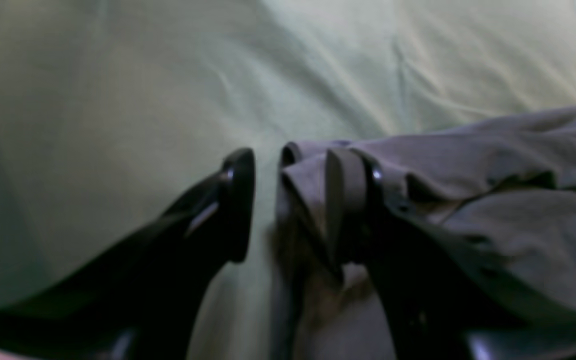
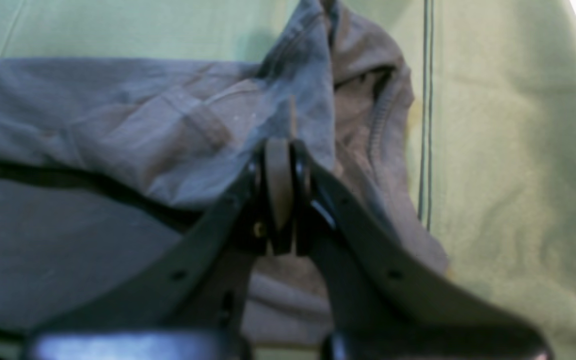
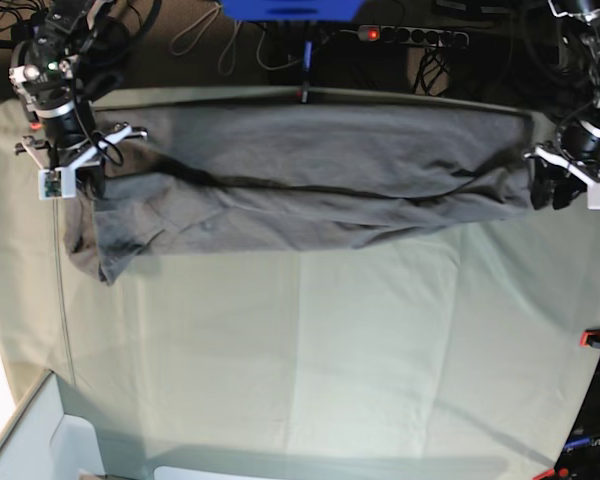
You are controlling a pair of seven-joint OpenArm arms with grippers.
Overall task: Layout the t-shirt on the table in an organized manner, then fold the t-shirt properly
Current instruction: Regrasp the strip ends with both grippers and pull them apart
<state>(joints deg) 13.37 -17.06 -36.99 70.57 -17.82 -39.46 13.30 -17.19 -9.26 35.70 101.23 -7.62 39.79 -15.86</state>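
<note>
Across the far edge of the table, the t-shirt stretches lengthwise from side to side. The right gripper is clamped on its collar end. The left gripper stands parted, both fingers outside the cloth.

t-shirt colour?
Plain dark grey t-shirt, no print visible. Shows best in the base view, stretched across the pale green table.

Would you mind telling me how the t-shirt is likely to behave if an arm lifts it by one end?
The t-shirt would probably sag: it lies creased along the table. It likely bunches, as at the right gripper. It seems light.
</note>
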